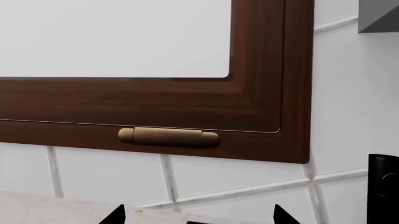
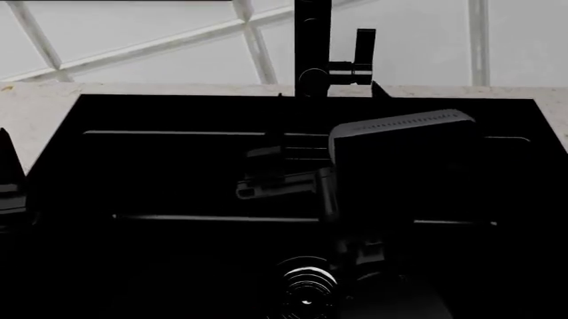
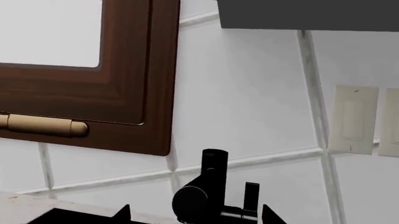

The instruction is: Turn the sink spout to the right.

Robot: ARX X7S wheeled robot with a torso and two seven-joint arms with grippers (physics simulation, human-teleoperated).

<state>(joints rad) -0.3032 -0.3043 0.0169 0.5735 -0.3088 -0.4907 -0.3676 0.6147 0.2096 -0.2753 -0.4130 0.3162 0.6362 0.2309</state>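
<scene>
Over the sink (image 2: 53,166), my head view shows the right arm's bulk hiding the centre-right part of the basin; the faucet post with its lever (image 2: 365,48) rises behind. My right wrist view alone shows the sink spout (image 3: 198,201) end-on between the right gripper (image 3: 196,215) tips, spread wide, holding nothing. Left gripper (image 1: 199,217) likewise spread, facing a window frame (image 1: 187,102)
</scene>
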